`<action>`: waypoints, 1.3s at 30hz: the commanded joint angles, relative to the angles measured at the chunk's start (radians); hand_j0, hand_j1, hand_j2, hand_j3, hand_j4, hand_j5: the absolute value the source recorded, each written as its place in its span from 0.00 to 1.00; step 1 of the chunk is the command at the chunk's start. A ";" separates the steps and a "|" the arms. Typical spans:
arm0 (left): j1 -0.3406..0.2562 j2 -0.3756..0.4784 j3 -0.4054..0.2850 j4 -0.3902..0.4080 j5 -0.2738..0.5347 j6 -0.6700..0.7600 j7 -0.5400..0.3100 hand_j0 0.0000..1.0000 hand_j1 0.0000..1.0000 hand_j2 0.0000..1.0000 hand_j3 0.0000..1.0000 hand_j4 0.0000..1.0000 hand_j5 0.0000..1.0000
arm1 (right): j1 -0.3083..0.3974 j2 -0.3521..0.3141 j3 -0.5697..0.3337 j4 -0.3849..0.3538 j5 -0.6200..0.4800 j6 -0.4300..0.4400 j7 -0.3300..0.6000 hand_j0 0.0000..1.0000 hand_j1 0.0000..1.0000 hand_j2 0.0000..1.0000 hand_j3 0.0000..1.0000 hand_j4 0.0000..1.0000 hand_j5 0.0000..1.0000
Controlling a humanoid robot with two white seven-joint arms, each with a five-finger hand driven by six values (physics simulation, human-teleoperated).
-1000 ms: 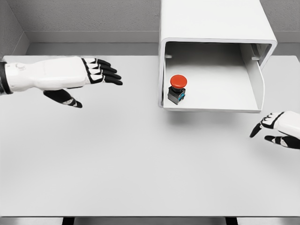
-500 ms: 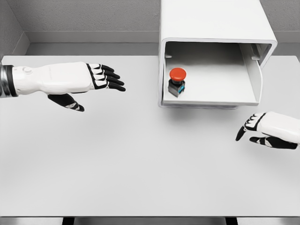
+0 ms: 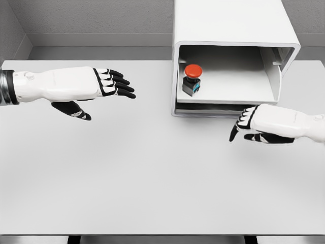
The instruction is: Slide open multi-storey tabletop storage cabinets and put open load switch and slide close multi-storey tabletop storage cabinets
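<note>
The white bench (image 3: 152, 178) fills the lower frame. At right of centre, the right hand (image 3: 259, 123) reaches in from the right edge, fingers loosely curled and pointing down-left, holding nothing. It sits just below the front lip of the drawer (image 3: 226, 108), close to it; whether it touches the lip cannot be told.

At the left, the left hand (image 3: 99, 86) hovers over the bench with fingers stretched out flat toward the right and the thumb hanging below, holding nothing, well apart from the cabinet.

Up and left of the right hand, the load switch (image 3: 192, 80), with a red mushroom cap on a dark body with a blue side, stands upright inside the drawer near its left wall. The drawer belongs to the white storage cabinet (image 3: 231, 23) in the upper right of the frame.

Compared with half a second ago, the right hand has travelled left and up from the right edge to the drawer front, and the drawer has slid further into the cabinet, so less of its floor shows and the switch sits higher in the frame. The left hand has stayed where it was.

Behind the bench runs a grey wall (image 3: 91, 18). The drawer's front lip stands between the right arm and the drawer's interior.
</note>
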 commanded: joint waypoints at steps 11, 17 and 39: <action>0.000 0.000 0.001 0.001 0.006 0.003 0.000 1.00 1.00 1.00 1.00 1.00 1.00 | -0.124 0.066 0.110 0.083 0.004 0.002 0.000 0.56 0.56 0.56 0.56 0.56 0.56; 0.000 0.000 0.001 0.005 0.006 0.003 0.000 1.00 1.00 1.00 1.00 1.00 1.00 | -0.195 0.087 0.159 0.156 0.004 0.002 0.000 0.56 0.56 0.56 0.56 0.56 0.56; -0.002 0.000 0.001 0.009 0.006 0.003 0.000 1.00 1.00 1.00 1.00 1.00 1.00 | -0.255 0.112 0.175 0.233 0.011 0.002 0.000 0.58 0.58 0.58 0.58 0.58 0.58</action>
